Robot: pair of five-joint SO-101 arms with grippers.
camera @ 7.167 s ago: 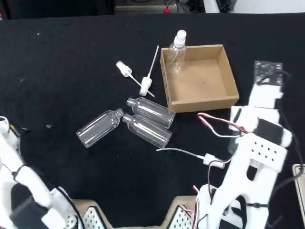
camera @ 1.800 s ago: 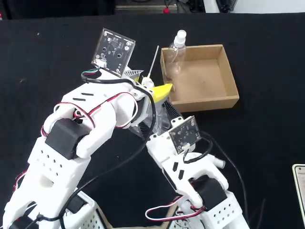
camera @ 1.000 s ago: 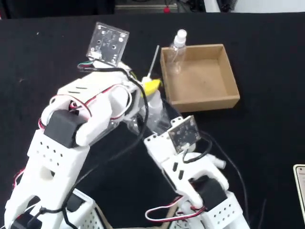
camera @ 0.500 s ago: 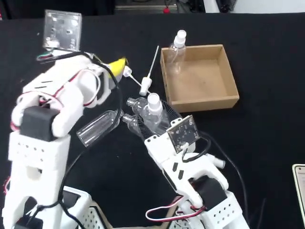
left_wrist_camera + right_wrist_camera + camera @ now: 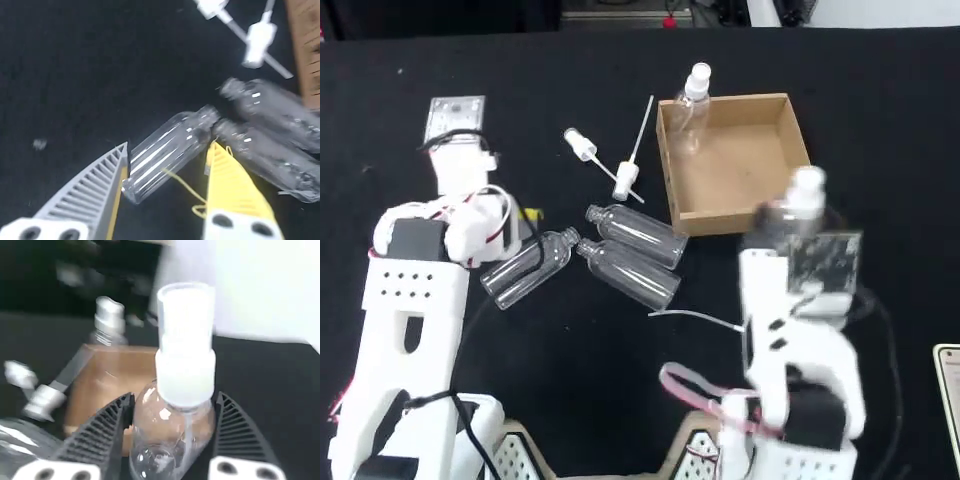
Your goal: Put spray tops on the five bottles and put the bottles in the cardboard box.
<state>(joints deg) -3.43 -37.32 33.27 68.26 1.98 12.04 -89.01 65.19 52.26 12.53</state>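
cardboard box (image 5: 745,215) sits open on the black table (image 5: 880,80), and the right gripper (image 5: 174,399) holds a capped bottle (image 5: 806,192) upright just at the box's near wall. its fingers are clamped on the clear belly, below the white spray top (image 5: 185,350). that grip leaves the neck free and keeps the bottle standing, so it could go down onto its base. a second capped bottle (image 5: 692,108) stands in the far corner of the box, tucked against the walls, which leaves most of the floor free for the rest.

over on the other side, the left gripper (image 5: 169,147) hangs above a bare bottle (image 5: 525,268) lying on the table. its jaws are apart, one finger on each side of the body, set across the bottle's length as you'd want for a pick. whether either finger touches the plastic i can't quite tell from here.

a second bare bottle (image 5: 638,230) and a third bare bottle (image 5: 628,274) lie side by side, their open necks close to the first one's neck. one loose spray top (image 5: 580,145) and the other loose top (image 5: 626,180) lie just beyond them, beside the box, one tube pointing away, the other back toward the box.

by my count three bottles lack tops.
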